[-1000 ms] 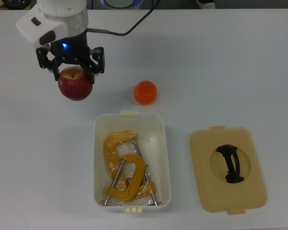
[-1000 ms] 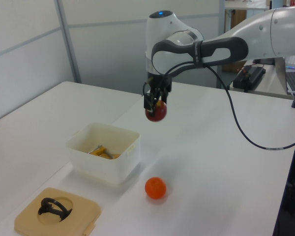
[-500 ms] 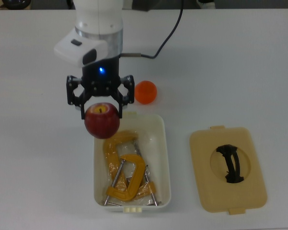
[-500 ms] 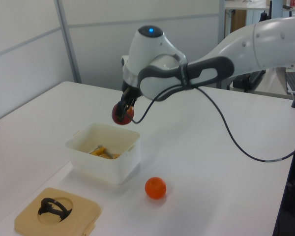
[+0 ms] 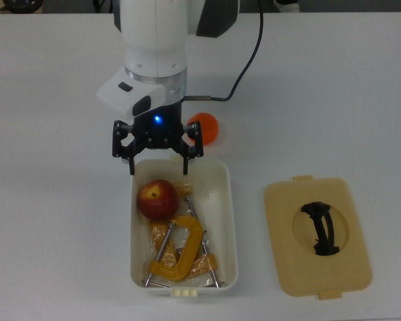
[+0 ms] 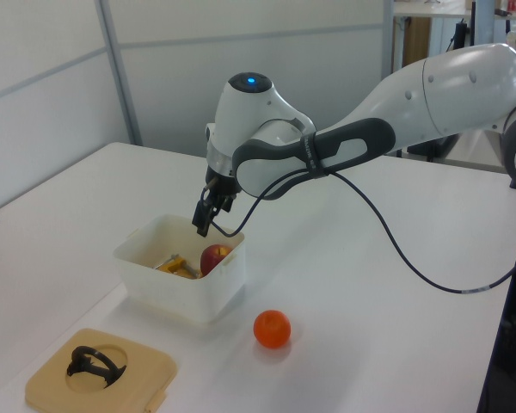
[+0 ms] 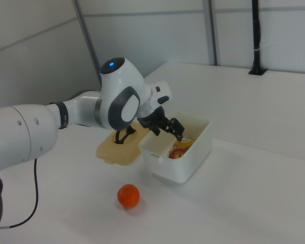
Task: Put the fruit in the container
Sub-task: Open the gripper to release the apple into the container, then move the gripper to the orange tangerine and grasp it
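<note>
Apple (image 5: 158, 198) sits in the container (image 5: 230, 221); gripper (image 5: 158, 162) hovers over its rim, fingers spread, empty. Orange (image 5: 206, 128) waits outside.

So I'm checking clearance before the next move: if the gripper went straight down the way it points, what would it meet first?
Probably the apple in the container, or the container's near rim. The open gripper hangs over that end, but depth is unclear from these views.

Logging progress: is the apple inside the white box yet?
Inside. The apple rests in the white box beside the yellow C-clamps, free of the open gripper above.
</note>
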